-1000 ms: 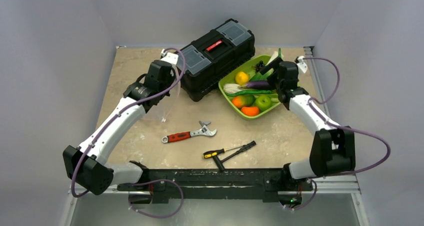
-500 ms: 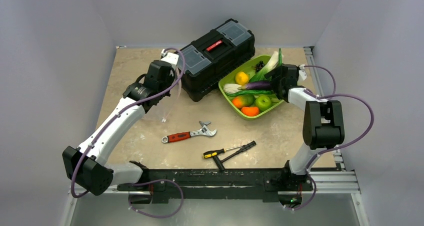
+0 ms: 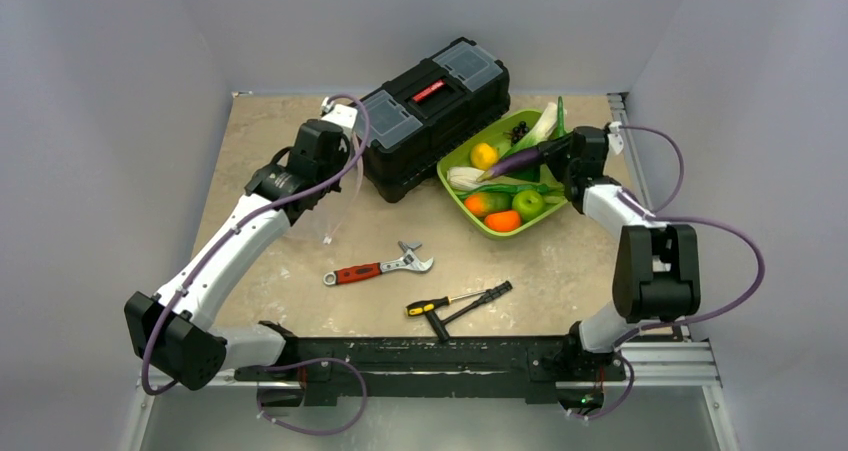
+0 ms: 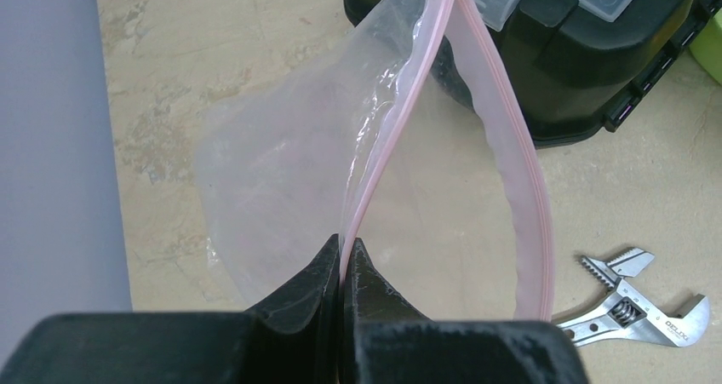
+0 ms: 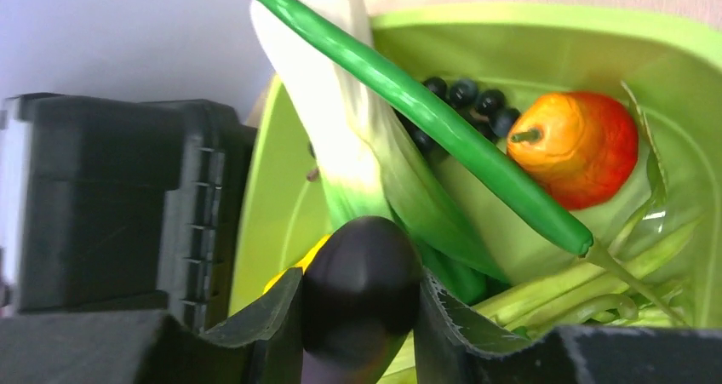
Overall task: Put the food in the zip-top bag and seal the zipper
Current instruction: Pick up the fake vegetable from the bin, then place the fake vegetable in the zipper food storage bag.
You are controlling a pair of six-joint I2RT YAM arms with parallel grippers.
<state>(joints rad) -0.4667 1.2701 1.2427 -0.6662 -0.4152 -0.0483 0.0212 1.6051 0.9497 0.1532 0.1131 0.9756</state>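
Observation:
My left gripper (image 4: 342,252) is shut on the pink zipper (image 4: 511,146) of the clear zip-top bag (image 4: 281,180), whose mouth gapes open in a loop. From above, the bag (image 3: 338,196) hangs below the left gripper (image 3: 335,159), left of the toolbox. My right gripper (image 5: 358,290) is shut on the dark purple piece (image 5: 362,282), which sticks out tilted over the tray (image 3: 455,193). Other food lies in the tray: green apple (image 3: 527,204), orange fruit (image 3: 502,221), yellow fruit (image 3: 484,155), grapes (image 5: 468,94), a slim green pod (image 5: 443,120) and a red-orange fruit (image 5: 579,146).
A black toolbox (image 3: 430,101) stands between the bag and the lime-green tray (image 5: 281,205). A red-handled wrench (image 3: 380,267), a screwdriver and a black T-handled socket wrench lie on the table nearer the arm bases. Grey walls close in the sides and back.
My right gripper has come down and closed on the dark purple piece. The left arm and bag have stayed still.

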